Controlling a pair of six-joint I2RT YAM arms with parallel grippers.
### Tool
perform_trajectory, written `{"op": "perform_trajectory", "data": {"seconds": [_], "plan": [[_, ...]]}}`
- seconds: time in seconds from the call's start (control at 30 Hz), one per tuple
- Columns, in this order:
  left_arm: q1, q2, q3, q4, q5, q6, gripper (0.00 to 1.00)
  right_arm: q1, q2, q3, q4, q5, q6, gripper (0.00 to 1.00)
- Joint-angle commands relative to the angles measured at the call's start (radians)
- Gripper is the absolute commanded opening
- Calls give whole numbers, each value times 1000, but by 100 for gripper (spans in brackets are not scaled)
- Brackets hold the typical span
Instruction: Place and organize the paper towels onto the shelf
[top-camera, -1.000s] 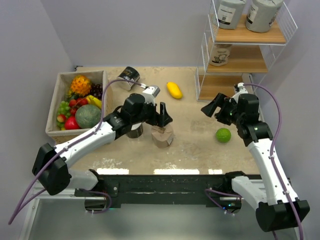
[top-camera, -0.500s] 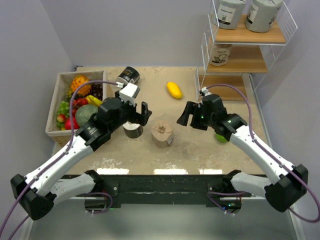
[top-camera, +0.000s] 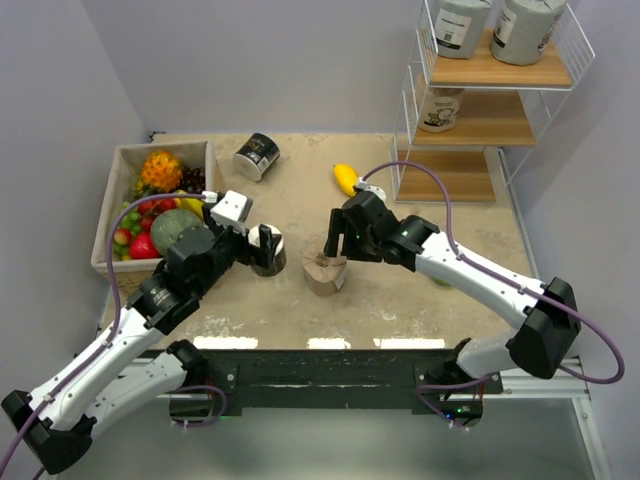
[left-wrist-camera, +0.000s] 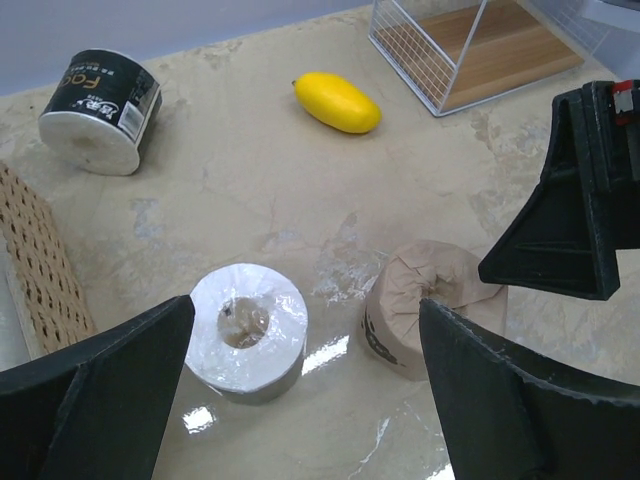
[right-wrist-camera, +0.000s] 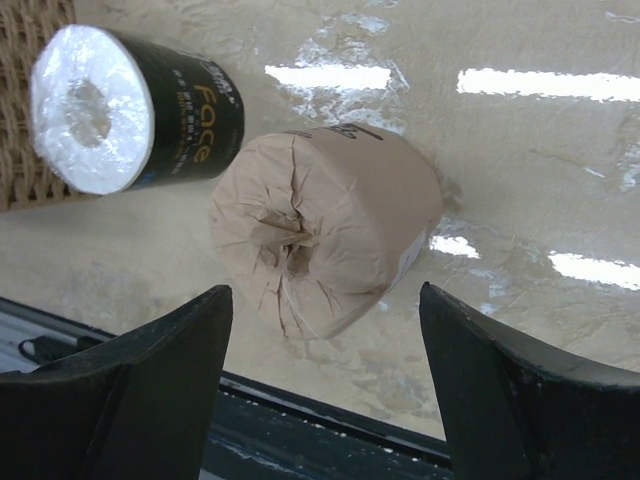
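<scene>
A tan paper towel roll (top-camera: 325, 273) stands mid-table, with a black roll (top-camera: 268, 260) upright just left of it. Another black roll (top-camera: 257, 157) lies on its side at the back. The shelf (top-camera: 487, 118) holds two grey rolls (top-camera: 462, 24) on top and a whitish roll (top-camera: 440, 108) on the middle board. My right gripper (top-camera: 335, 238) is open just above the tan roll (right-wrist-camera: 320, 240), its jaws not yet around it (right-wrist-camera: 325, 400). My left gripper (top-camera: 262, 243) is open and empty, over the black roll (left-wrist-camera: 247, 335), its jaws wide apart (left-wrist-camera: 300, 400).
A low box of fruit (top-camera: 118, 158) stands at the left. A yellow fruit (top-camera: 347, 179) lies left of the shelf. A green fruit (top-camera: 441, 281) is mostly hidden behind my right arm. The table's near edge has a black rail (top-camera: 330, 365).
My right gripper has swung left from near the shelf to over the tan roll. My left gripper has drawn back left from the tan roll to the upright black roll.
</scene>
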Motion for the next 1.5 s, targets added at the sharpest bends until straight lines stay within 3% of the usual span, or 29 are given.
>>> {"op": "perform_trajectory", "data": {"seconds": [0.0,0.4,1.0,1.3,1.47], "plan": [[2,-31,-6,61,-34,11,100,29,26,55,-46,113,34,78],[0,-42,-9,70,-36,22,100,71,137,58,-59,220,86,75],[2,-45,-9,64,-85,20,100,71,214,38,-3,211,116,50],[0,-61,-19,69,-99,17,100,71,139,43,-35,289,96,36],[0,-52,-17,67,-103,17,100,65,94,49,-28,306,41,33]]}}
